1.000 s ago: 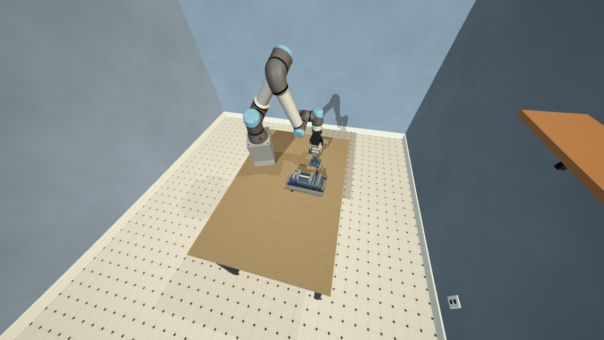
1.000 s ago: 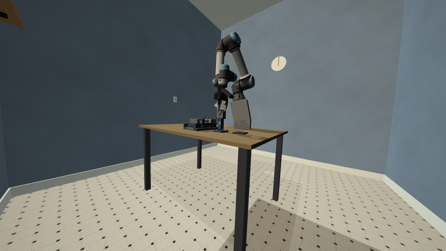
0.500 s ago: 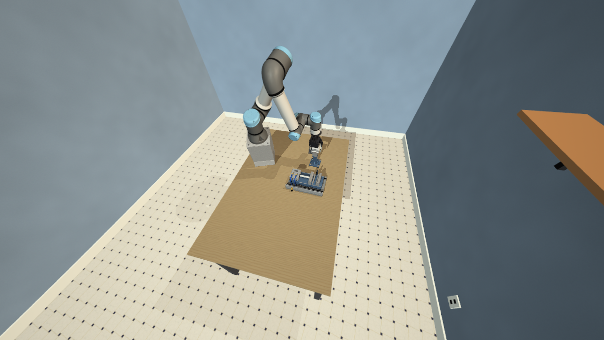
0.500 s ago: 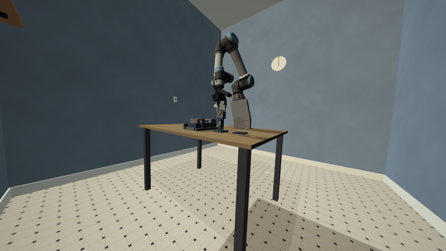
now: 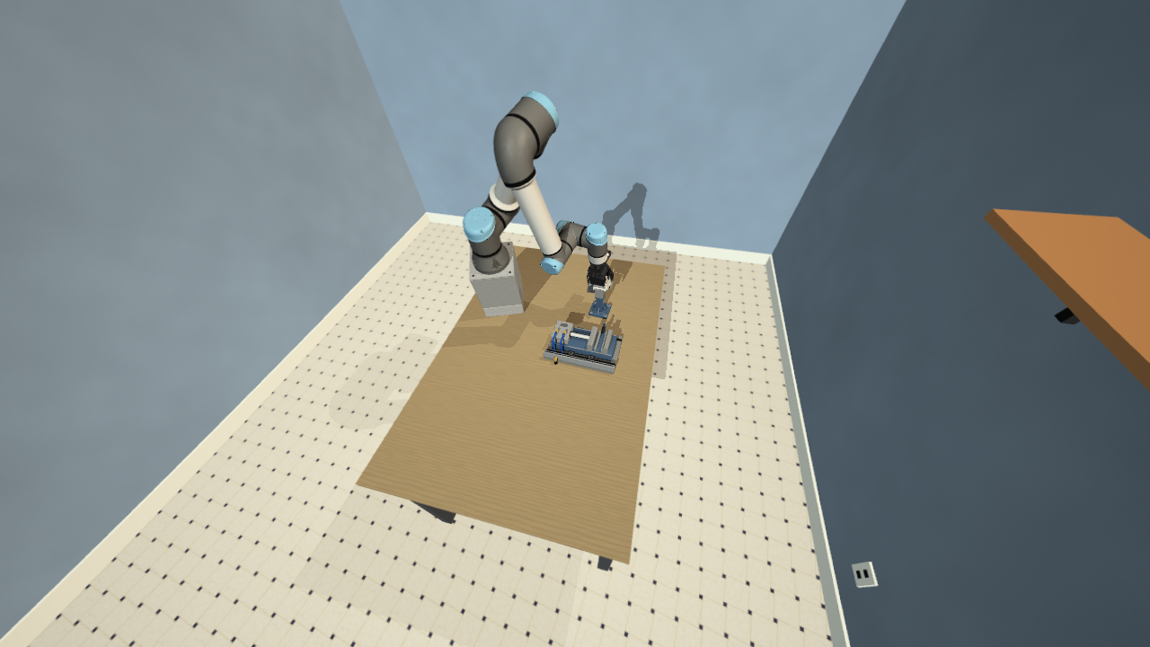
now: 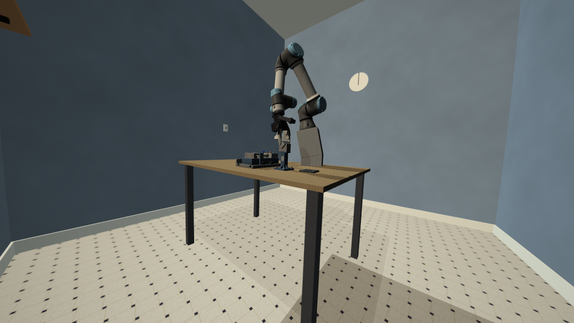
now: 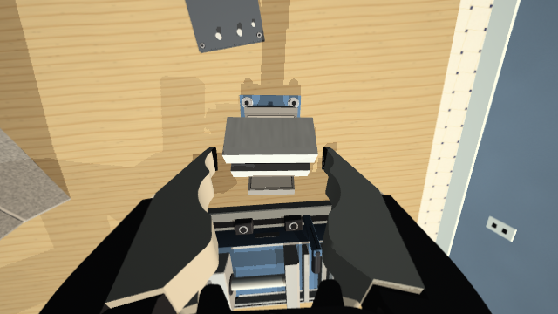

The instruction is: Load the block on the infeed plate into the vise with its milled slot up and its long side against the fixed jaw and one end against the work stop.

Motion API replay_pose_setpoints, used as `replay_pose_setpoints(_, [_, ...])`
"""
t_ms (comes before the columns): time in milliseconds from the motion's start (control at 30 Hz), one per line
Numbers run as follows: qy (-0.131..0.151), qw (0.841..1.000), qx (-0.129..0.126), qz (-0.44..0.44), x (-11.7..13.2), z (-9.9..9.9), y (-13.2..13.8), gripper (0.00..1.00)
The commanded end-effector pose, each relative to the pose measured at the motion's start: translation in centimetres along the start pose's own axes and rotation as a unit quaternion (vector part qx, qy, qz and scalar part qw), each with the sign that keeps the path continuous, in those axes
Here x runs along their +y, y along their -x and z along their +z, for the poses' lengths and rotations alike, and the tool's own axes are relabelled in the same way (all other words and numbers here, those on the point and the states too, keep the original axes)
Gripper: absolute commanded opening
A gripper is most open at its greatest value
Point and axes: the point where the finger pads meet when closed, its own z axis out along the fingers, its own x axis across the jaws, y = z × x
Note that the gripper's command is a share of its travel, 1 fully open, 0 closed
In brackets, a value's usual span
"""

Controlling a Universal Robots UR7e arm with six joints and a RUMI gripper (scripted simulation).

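Pincer (image 5: 599, 283) (image 6: 283, 140) (image 7: 270, 148) spread, block (image 5: 599, 288) (image 6: 283, 146) (image 7: 270, 136) between fingertips, small gap each side. Vise (image 5: 584, 354) (image 6: 256, 161) (image 7: 257, 257) near worktop (image 5: 514, 450) (image 6: 317, 182) (image 7: 370, 87) long edge, opposite arm's pedestal (image 5: 499, 291) (image 6: 310, 144) (image 7: 26, 187).
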Motion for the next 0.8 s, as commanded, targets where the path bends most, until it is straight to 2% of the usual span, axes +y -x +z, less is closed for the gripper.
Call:
replay_pose_setpoints(0, [-0.019, 1.0, 0.0, -0.001, 0.03, 0.01, -0.01, 0.51])
replay_pose_setpoints(433, [-0.086, 0.996, 0.0, -0.001, 0.13, 0.01, -0.01, 0.51])
replay_pose_setpoints(500, [-0.086, 0.996, 0.0, -0.001, 0.13, 0.01, -0.01, 0.51])
replay_pose_setpoints(767, [-0.124, 0.992, 0.0, -0.001, 0.19, 0.03, -0.01, 0.51])
